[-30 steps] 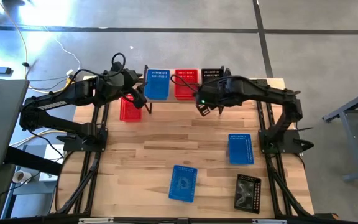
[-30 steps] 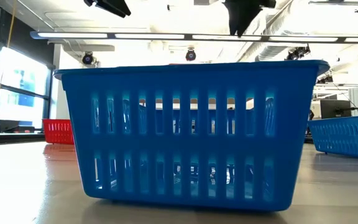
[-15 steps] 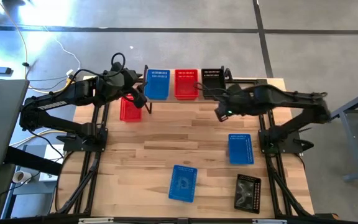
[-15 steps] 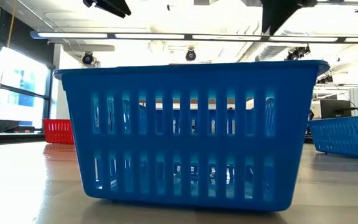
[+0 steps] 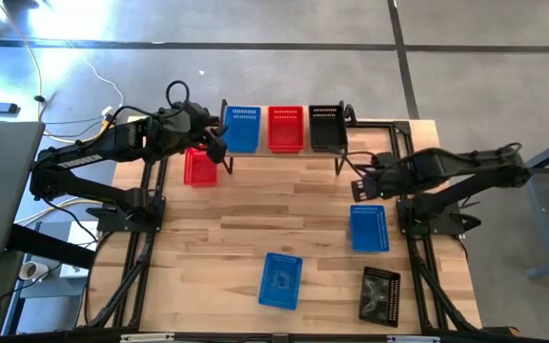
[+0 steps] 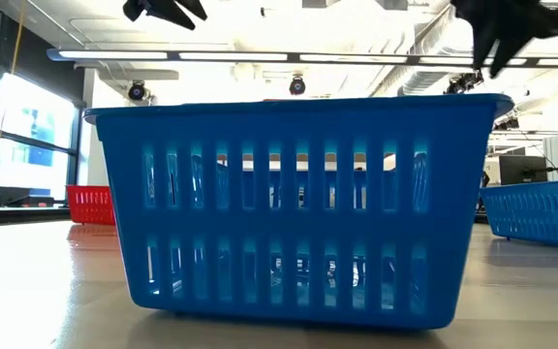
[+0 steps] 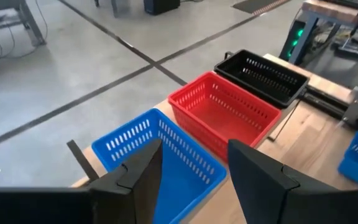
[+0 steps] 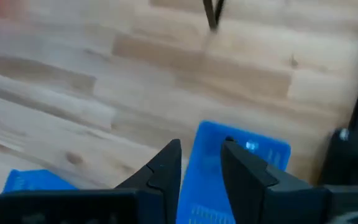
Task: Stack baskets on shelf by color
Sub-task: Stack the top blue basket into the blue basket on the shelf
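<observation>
Three baskets sit side by side on the shelf (image 5: 284, 151) at the far edge of the counter (image 5: 246, 229): a blue basket (image 5: 242, 128) on the left, a red basket (image 5: 286, 128) in the middle and a black basket (image 5: 326, 126) on the right. Whether any of them is a stack of several cannot be told from above.

Four more baskets lie on the counter itself. A second red basket (image 5: 199, 165) rests just left of the shelf, below the left arm. A second blue basket (image 5: 369, 228) lies on the right side, a third blue basket (image 5: 281, 280) sits near the front centre and fills the low view, and a second black basket (image 5: 380, 294) lies at the front right, tilted.

Left tool (image 5: 216, 147) hovers by the left end of the shelf, close to the blue basket there; its fingers stand apart and hold nothing.

Right tool (image 5: 361, 189) hangs over the counter between the shelf and the right-side blue basket, fingers parted by a narrow gap, empty.
</observation>
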